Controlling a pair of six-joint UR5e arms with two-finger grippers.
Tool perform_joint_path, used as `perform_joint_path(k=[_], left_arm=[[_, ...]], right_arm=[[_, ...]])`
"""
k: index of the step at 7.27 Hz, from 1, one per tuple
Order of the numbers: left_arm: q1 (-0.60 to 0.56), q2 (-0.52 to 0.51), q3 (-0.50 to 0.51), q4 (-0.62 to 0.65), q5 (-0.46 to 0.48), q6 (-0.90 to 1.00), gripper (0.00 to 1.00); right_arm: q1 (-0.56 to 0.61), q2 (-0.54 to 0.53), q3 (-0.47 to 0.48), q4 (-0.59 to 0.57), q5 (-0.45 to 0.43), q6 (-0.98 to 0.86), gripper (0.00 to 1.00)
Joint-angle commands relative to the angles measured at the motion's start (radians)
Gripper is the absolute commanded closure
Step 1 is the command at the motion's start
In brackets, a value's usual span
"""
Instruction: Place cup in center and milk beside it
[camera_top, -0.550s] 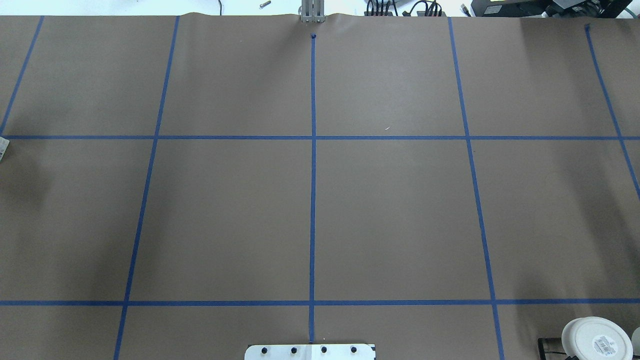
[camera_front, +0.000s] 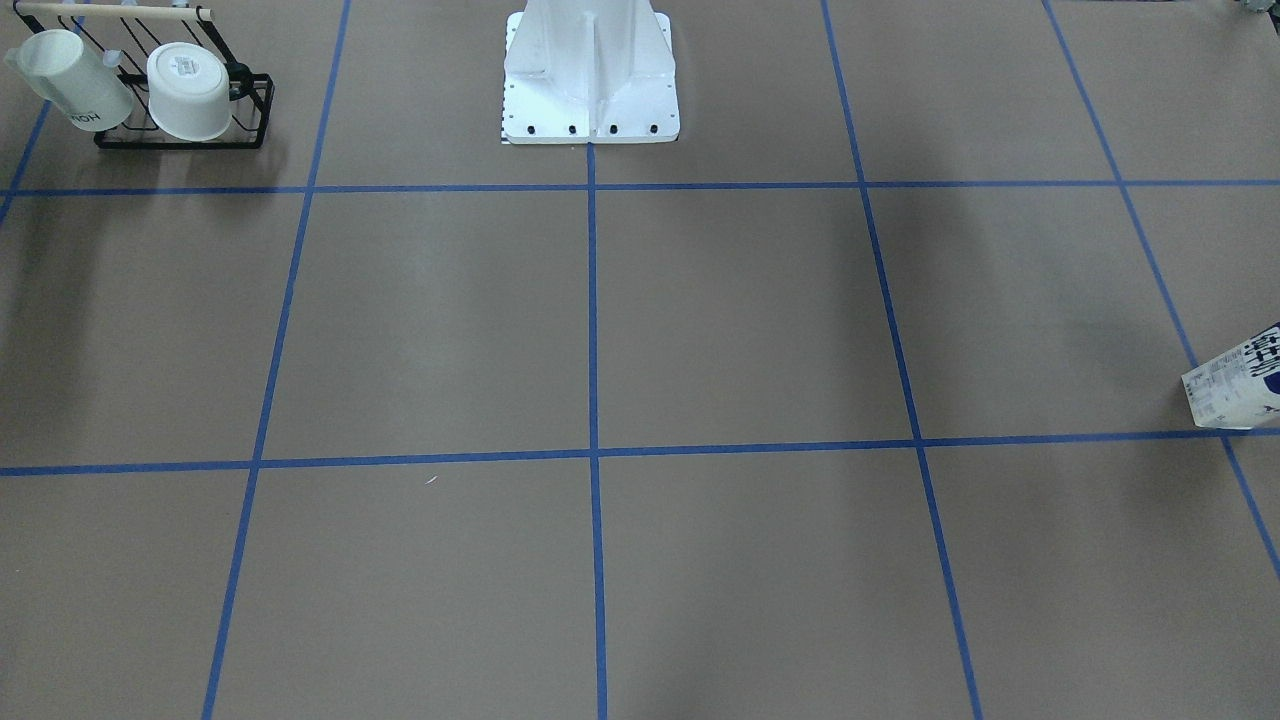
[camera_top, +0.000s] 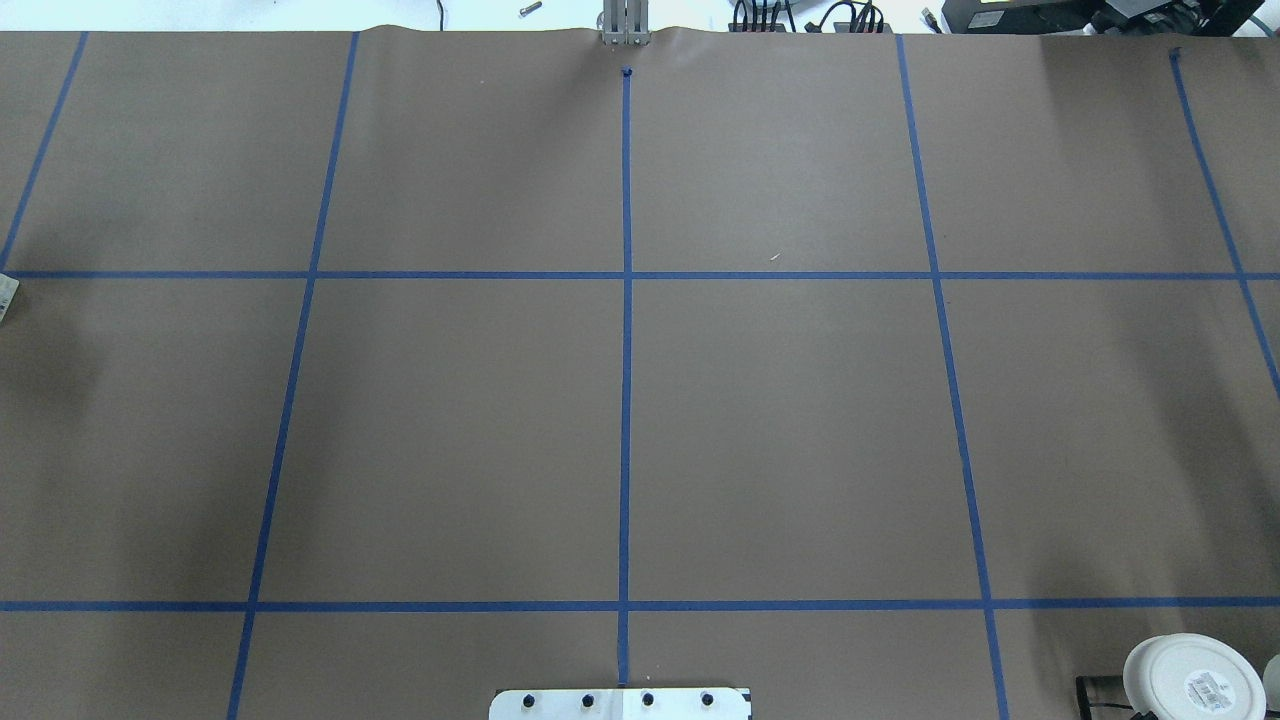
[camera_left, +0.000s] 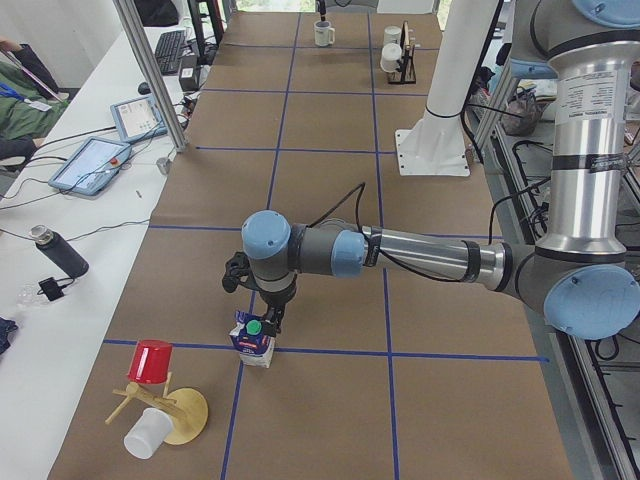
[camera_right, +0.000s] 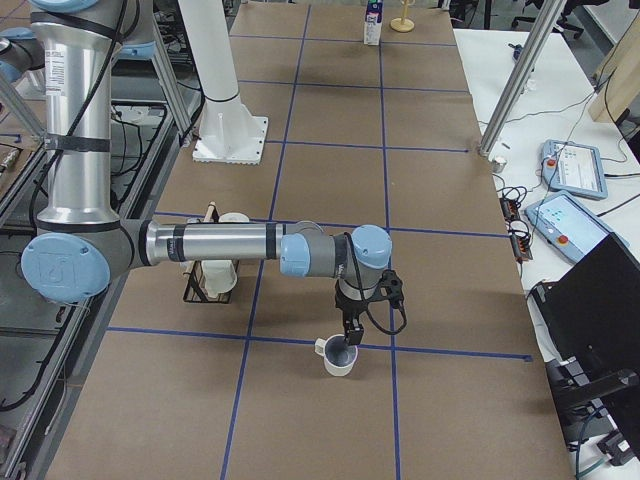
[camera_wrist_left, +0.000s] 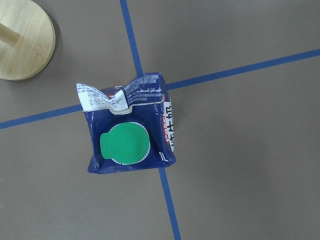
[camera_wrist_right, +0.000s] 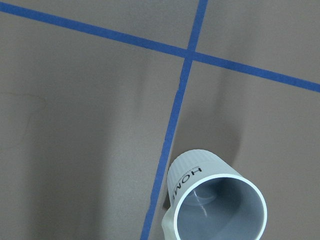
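The milk (camera_left: 252, 342) stands upright at a blue tape crossing near the table's left end. Its green cap is in the left wrist view (camera_wrist_left: 125, 145), and its edge shows in the front view (camera_front: 1238, 388). My left gripper (camera_left: 267, 322) hangs just over its top; I cannot tell whether it is open. The cup (camera_right: 340, 356), a white ribbed "HOME" mug, stands upright near the right end and shows in the right wrist view (camera_wrist_right: 217, 205). My right gripper (camera_right: 347, 337) is right above its rim; I cannot tell its state. The center (camera_top: 625, 440) is bare.
A black rack (camera_front: 180, 135) near the robot's right holds another lettered white mug (camera_front: 72, 80) and a squat white cup (camera_front: 190, 90). A wooden stand (camera_left: 170, 410) with a red cup (camera_left: 151, 362) sits beside the milk. The robot's white base (camera_front: 590, 70) is at the table's near edge.
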Motion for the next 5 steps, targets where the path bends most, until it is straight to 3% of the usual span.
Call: perform_joint_path(k=[1, 2, 5], left_arm=[[0.000, -0.009, -0.032, -0.009, 0.000, 0.003, 0.01], [0.000, -0.015, -0.034, -0.045, 0.000, 0.000, 0.01], [0.000, -0.018, -0.025, -0.145, -0.001, 0.000, 0.01]], right_arm=[[0.000, 0.011, 0.004, 0.000, 0.000, -0.001, 0.00], [0.000, 0.014, 0.002, 0.050, 0.000, 0.000, 0.00], [0.000, -0.001, -0.010, 0.361, -0.022, 0.012, 0.00]])
